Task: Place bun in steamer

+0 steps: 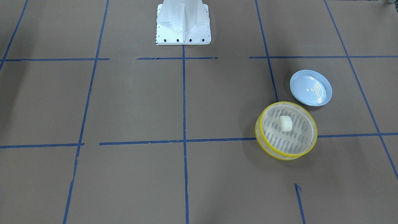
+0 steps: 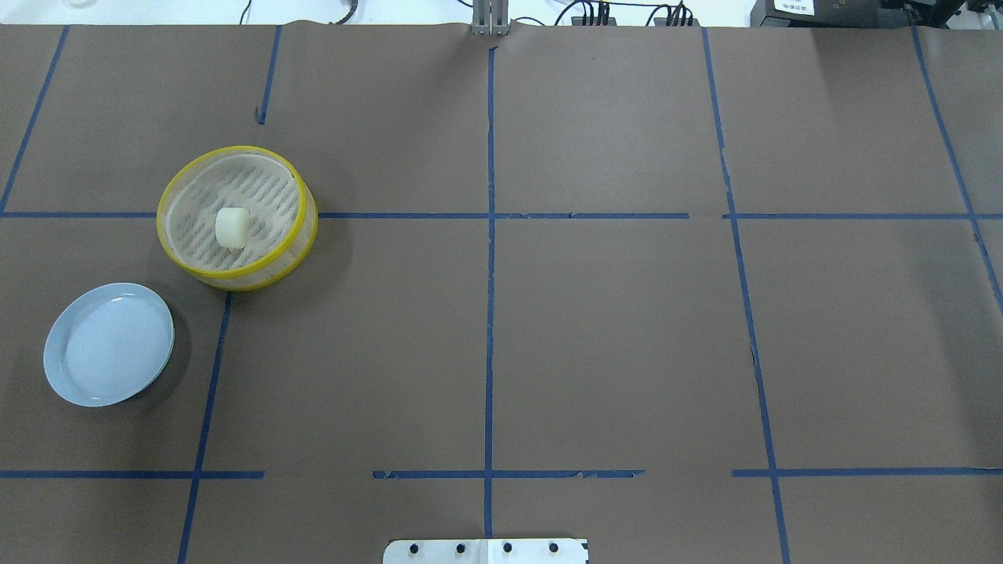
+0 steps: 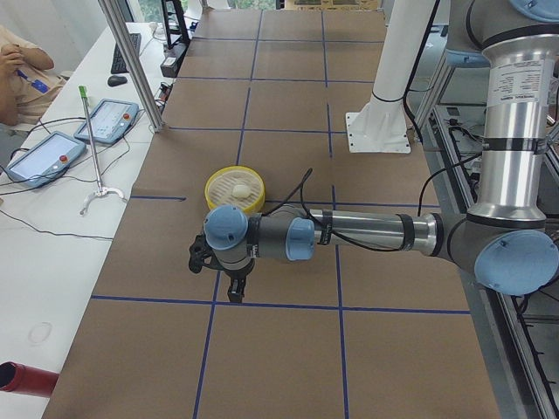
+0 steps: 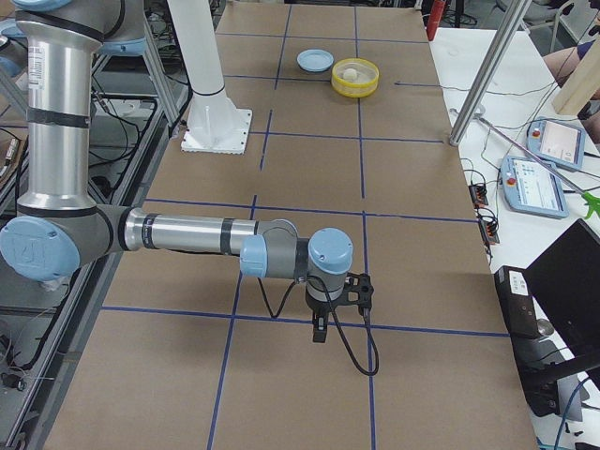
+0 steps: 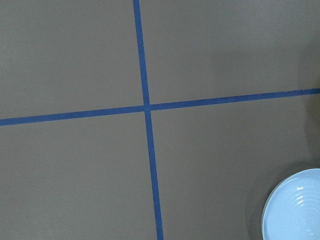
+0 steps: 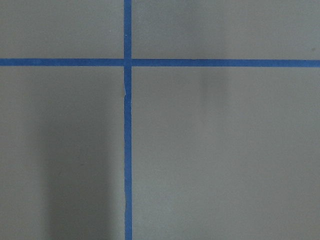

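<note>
The cream-white bun (image 1: 285,123) lies inside the yellow-rimmed steamer (image 1: 289,103), near the middle of its slatted bottom. In the overhead view the bun (image 2: 232,227) and the steamer (image 2: 235,149) sit at the table's left. My left gripper (image 3: 236,288) shows only in the exterior left view, hanging above the table on the near side of the steamer (image 3: 214,194); I cannot tell whether it is open or shut. My right gripper (image 4: 320,333) shows only in the exterior right view, far from the steamer (image 4: 356,89); I cannot tell its state either.
A pale blue ridged plate (image 2: 108,345) lies empty beside the steamer, toward the robot; it also shows in the front-facing view (image 1: 311,88) and at the lower right of the left wrist view (image 5: 295,210). The white robot base (image 1: 183,21) stands at the table's edge.
</note>
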### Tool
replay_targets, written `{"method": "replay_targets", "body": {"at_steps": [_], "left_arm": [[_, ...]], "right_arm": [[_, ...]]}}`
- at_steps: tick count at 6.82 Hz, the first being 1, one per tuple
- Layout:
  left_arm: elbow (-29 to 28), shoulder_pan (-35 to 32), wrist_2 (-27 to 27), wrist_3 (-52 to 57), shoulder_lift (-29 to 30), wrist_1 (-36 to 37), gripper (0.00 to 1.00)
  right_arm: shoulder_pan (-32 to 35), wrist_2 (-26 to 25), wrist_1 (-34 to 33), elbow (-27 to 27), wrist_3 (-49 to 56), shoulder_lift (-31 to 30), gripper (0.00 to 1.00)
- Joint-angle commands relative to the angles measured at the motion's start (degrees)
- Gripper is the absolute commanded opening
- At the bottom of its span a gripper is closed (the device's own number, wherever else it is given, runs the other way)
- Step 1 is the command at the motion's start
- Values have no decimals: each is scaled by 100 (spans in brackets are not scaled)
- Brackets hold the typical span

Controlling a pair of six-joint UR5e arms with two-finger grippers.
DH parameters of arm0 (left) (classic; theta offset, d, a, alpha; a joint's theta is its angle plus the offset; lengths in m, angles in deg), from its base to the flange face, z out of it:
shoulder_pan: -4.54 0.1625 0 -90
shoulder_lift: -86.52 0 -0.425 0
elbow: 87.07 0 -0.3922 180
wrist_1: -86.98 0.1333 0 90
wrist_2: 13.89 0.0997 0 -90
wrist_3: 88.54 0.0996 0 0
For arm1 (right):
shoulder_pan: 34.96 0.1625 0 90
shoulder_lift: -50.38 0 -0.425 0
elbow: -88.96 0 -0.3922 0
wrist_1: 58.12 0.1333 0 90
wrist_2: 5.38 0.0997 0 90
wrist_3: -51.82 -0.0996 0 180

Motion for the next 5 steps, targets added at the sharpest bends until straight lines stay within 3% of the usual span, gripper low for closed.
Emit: {"method": "replay_targets", "body": {"at_steps": [1,2,5], "left_arm": [[-74,-4,260,8,-88,78,100],[-22,-4,269,8,-54,436,100],[66,-39,452,17,-27,501,100]], "right_arm": [[0,0,0,0,0,0,100],[0,0,0,0,0,0,100],[0,0,0,0,0,0,100]]}}
